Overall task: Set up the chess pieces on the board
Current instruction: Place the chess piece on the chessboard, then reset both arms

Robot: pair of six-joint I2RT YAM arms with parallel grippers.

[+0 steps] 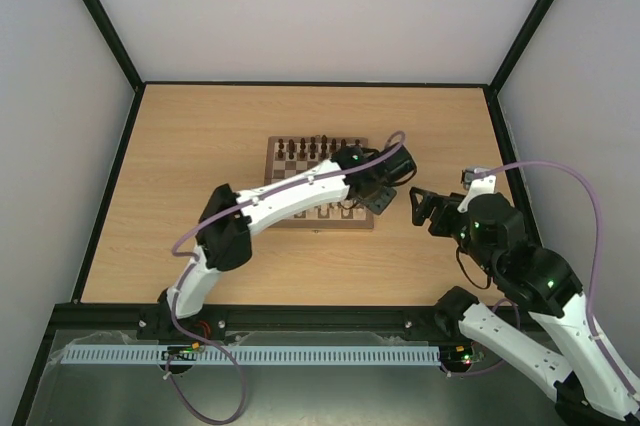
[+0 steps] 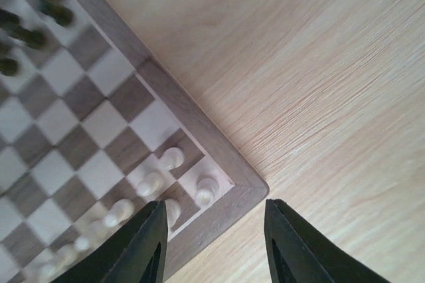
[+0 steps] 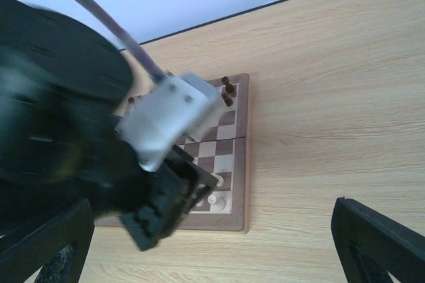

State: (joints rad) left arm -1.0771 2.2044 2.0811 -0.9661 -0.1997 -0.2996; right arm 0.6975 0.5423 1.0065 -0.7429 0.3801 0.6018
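The board (image 1: 273,178) lies mid-table, with dark pieces (image 1: 312,147) along its far rows. Cream chess pieces (image 2: 206,190) stand in the two rows at its near right corner, and they show in the right wrist view too (image 3: 215,198). My left gripper (image 1: 372,198) hovers over that corner, open and empty. In its wrist view the gripper (image 2: 212,243) straddles the board's corner border, and its left finger (image 2: 143,246) hides part of one piece. My right gripper (image 1: 418,208) is open and empty, over bare table just right of the board (image 3: 236,140).
The left arm (image 1: 290,196) lies across the board's middle and right side, but many cream pieces still show from above. Black-framed white walls enclose the table. Bare wood surrounds the board on all sides.
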